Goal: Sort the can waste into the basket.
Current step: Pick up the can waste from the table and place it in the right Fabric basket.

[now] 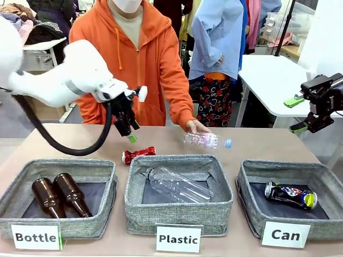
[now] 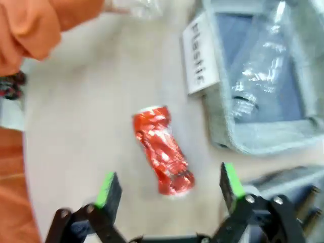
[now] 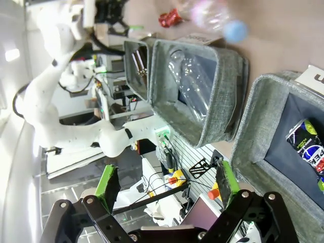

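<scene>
Red can [image 1: 138,155] sits on the table just behind the Plastic bin [image 1: 179,211] in the front view, with the left gripper [image 1: 129,134] right above it, way nearer than the right gripper [image 1: 296,114]. Dark can [image 1: 291,194] is in the Can basket [image 1: 251,211]. Left wrist view: fingers spread wide, can below and between them, long axis crossing their closing line. Right wrist view: pads apart, nothing held.

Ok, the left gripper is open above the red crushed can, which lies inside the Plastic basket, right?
No. The red crushed can lies on the table just behind the Plastic basket, not inside it, as the front view shows. The left gripper is open above it.
</scene>
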